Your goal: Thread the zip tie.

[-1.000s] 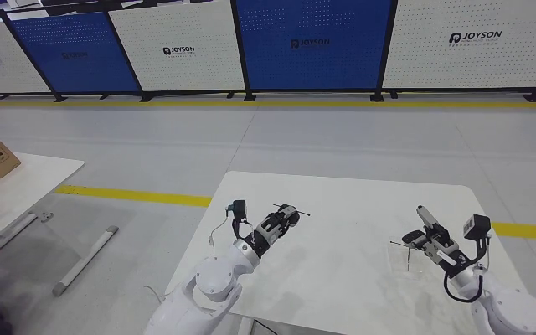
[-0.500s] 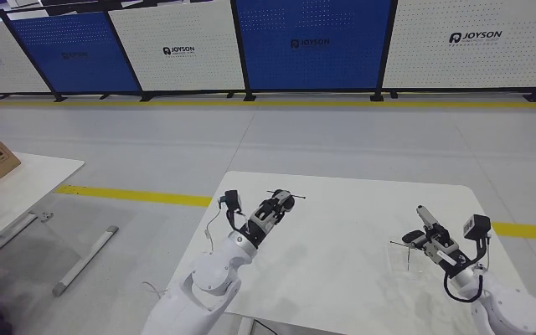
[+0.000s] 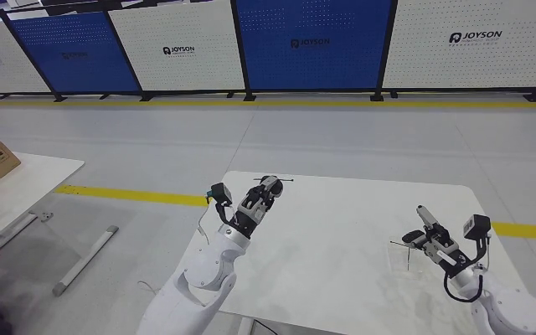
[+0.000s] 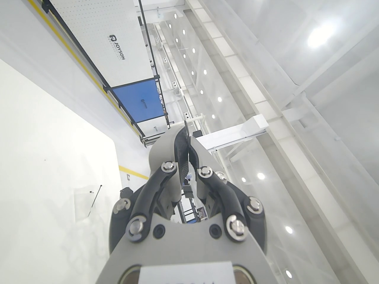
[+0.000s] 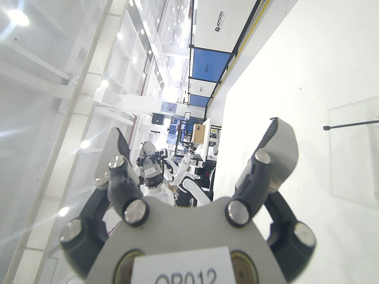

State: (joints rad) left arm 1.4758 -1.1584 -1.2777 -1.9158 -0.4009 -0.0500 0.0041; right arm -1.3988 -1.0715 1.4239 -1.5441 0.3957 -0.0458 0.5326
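Zip tie (image 3: 274, 178): thin, black, straight strip, fine as a pencil line in the top view. Sits about at the centre of that frame, by the upper left corner of the white table (image 3: 352, 268), pinched in the left gripper (image 4: 186, 140). Runs level across the frame by its long axis, left to right, crosswise to the fingers. Sticks out on both sides of the tips, farther on the right. Too fine to tell head from tail.

Left gripper: clamped tight on the strip, pads together. Shows only a dark sliver of the strip past the tips in the left wrist view.

Right gripper (image 5: 197, 130): at the lower right of the top view, spread wide, nothing between the fingers.

Second tie (image 5: 351, 124): same thin black kind, with a small knob of a head at one end. Lies flat on a clear sheet (image 5: 355, 166) on the table, at the lower right of the top view, just left of the right gripper. Runs roughly left to right there, slightly tilted. Lies well apart from the held one.
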